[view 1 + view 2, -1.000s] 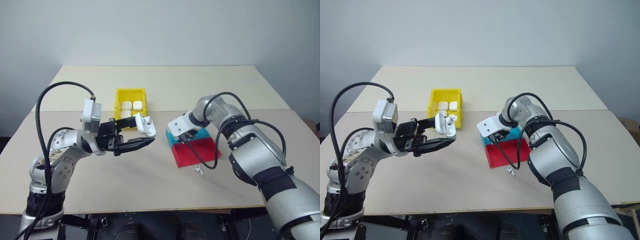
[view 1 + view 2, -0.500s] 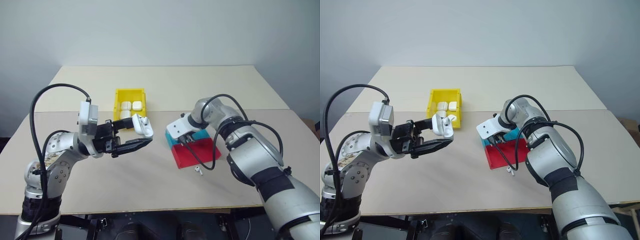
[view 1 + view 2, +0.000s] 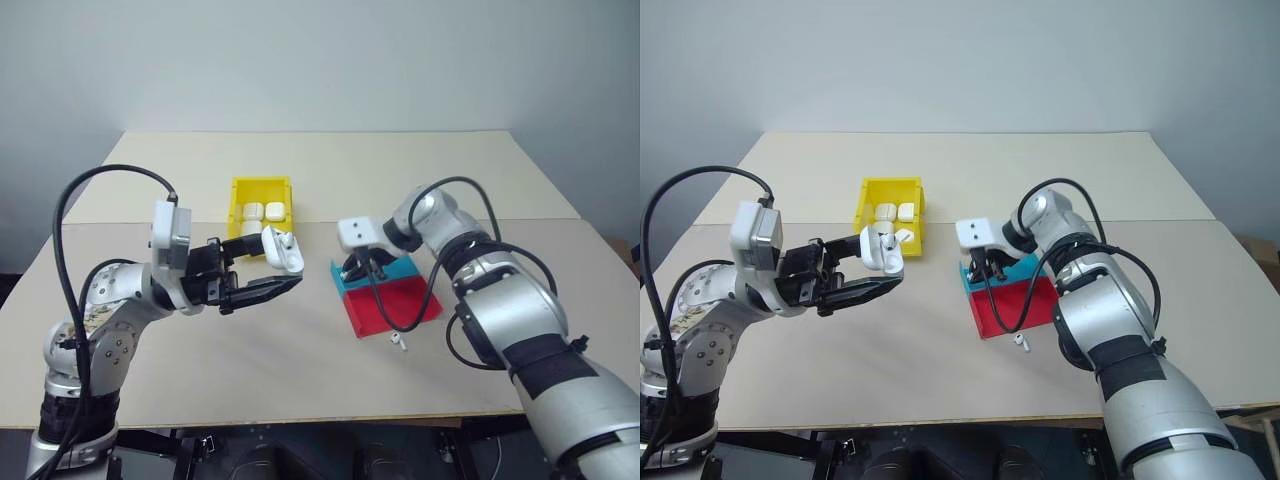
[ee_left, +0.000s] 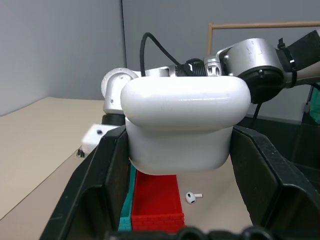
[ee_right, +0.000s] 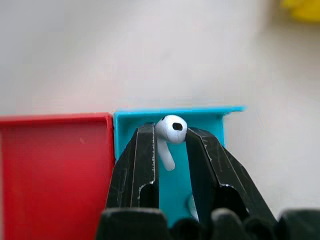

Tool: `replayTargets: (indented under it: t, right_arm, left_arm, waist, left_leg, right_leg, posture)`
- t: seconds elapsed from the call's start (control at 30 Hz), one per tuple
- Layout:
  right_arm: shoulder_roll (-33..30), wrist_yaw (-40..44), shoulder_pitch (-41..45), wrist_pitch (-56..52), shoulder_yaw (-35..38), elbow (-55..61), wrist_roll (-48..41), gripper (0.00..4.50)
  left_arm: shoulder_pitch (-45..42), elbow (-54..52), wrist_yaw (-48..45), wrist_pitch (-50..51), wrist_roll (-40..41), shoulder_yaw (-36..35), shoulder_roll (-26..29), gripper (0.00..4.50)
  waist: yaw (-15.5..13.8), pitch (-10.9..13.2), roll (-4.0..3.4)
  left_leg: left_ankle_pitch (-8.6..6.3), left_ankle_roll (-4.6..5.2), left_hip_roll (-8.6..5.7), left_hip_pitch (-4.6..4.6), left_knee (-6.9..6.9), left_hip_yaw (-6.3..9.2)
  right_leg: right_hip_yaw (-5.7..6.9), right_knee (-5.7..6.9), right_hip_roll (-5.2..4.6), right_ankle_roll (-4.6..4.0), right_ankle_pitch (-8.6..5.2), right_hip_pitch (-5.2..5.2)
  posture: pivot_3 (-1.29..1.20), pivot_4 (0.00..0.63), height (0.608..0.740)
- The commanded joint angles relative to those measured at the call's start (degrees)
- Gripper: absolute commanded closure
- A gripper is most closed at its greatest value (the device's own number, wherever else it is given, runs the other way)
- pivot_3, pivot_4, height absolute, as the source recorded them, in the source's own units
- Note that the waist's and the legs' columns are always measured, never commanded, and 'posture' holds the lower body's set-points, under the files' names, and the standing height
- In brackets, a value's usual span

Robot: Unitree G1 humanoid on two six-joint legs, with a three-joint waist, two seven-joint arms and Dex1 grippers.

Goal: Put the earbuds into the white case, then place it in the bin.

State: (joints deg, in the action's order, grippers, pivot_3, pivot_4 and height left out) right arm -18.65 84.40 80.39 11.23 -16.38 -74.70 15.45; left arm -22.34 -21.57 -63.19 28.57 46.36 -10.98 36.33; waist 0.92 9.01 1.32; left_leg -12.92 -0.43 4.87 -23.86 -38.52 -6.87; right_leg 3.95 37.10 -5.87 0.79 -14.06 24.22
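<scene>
Mid-task: left gripper (image 3: 283, 268) clamps the open white case (image 3: 281, 251) aloft, right gripper (image 5: 171, 134) pinches one earbud (image 5: 170, 131) above teal tray (image 3: 405, 270); another earbud (image 3: 398, 341) on table, binning left.

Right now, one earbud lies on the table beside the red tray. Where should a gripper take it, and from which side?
Probably from straight above, fingers closing across the rounded head of the loose earbud. It lies flat on the table, just off the red tray, so a sideways approach has little to catch.
</scene>
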Motion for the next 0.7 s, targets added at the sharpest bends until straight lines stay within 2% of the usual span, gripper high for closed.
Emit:
replayTargets:
  t: [0.03,0.13,0.23,0.33,0.4,0.47,0.57,0.7]
  right_arm:
    - [-3.23,3.79,2.05,-11.03,7.6,5.5,-8.18,3.86]
    - [-6.25,2.95,-1.48,-22.74,14.63,15.03,-16.11,3.86]
    - [-8.37,0.39,-10.1,-42.85,23.36,36.02,-28.69,3.86]
    - [-8.34,-7.42,-19.72,-59.24,30.24,58.03,-39.73,3.86]
    - [-5.67,-14.79,-25.59,-69.34,36.47,71.91,-49.37,3.86]
    - [-2.95,-21.02,-30.32,-74.54,39.64,83.06,-56.41,3.86]
    - [1.69,-30.12,-35.43,-78.02,40.43,95.5,-63.83,3.86]
    - [4.1,-38.08,-39.95,-77.94,38.54,103.24,-69.1,3.86]
  left_arm:
    - [-2.07,0.37,-1.18,-0.94,0.95,0.74,0.06,1.72]
    - [-3.57,1.79,-1.59,-1.15,0.92,1.61,-0.78,1.72]
    - [-4.54,3.16,-2.61,-1.28,0.63,2.76,-1.41,1.72]
    - [-5.98,4.83,-3.23,-1.4,0.09,4.08,-2.26,1.72]
    - [-8.41,7.12,-3.69,-1.31,-0.43,5.35,-3.31,1.72]
    - [-10.52,9.34,-4.54,-1.48,-1.01,6.45,-4.16,1.72]
    - [-13.24,12.26,-5.97,-1.77,-1.99,8.25,-5.65,1.72]
    - [-15.58,14.35,-6.75,-2.58,-2.77,9.47,-7.69,1.72]
  waist:
    - [-0.02,0.0,0.0]
    - [-0.25,0.0,0.0]
    - [-0.46,0.0,0.0]
    - [-0.78,0.0,-0.01]
    - [-0.84,0.01,-0.03]
    - [-0.73,0.01,-0.03]
    - [-0.61,0.01,-0.04]
    - [-0.62,0.01,-0.03]
  left_leg:
    - [0.0,0.0,0.0,0.0,0.0,0.01]
    - [0.0,0.0,0.0,0.0,0.0,0.02]
    - [-0.01,0.01,-0.01,0.0,0.0,0.05]
    - [-0.01,0.02,-0.01,-0.02,0.01,0.05]
    - [-0.01,0.03,-0.02,-0.04,0.01,0.03]
    - [-0.03,0.05,0.0,-0.02,0.02,0.04]
    - [-0.18,0.32,-0.01,0.11,0.16,0.07]
    - [-0.19,0.34,-0.04,0.09,0.17,0.07]
  right_leg:
    - [0.0,0.0,0.0,0.0,0.0,0.0]
    - [0.02,-0.01,0.0,0.0,0.0,-0.03]
    - [0.06,-0.01,-0.01,0.0,0.0,-0.1]
    - [0.07,0.02,-0.02,0.0,0.0,-0.07]
    - [0.04,0.01,-0.03,0.0,0.0,-0.01]
    - [0.02,0.05,0.01,-0.01,0.01,0.03]
    - [0.02,0.06,0.03,-0.02,0.01,-0.05]
    - [-0.01,0.02,0.02,-0.01,0.01,-0.05]
  posture:
    - [0.0,0.15,0.74]
    - [0.0,0.15,0.74]
    - [0.0,0.15,0.74]
    - [0.0,0.15,0.74]
    - [0.0,0.15,0.74]
    - [0.0,0.15,0.74]
    - [0.0,0.15,0.74]
    - [0.0,0.15,0.74]
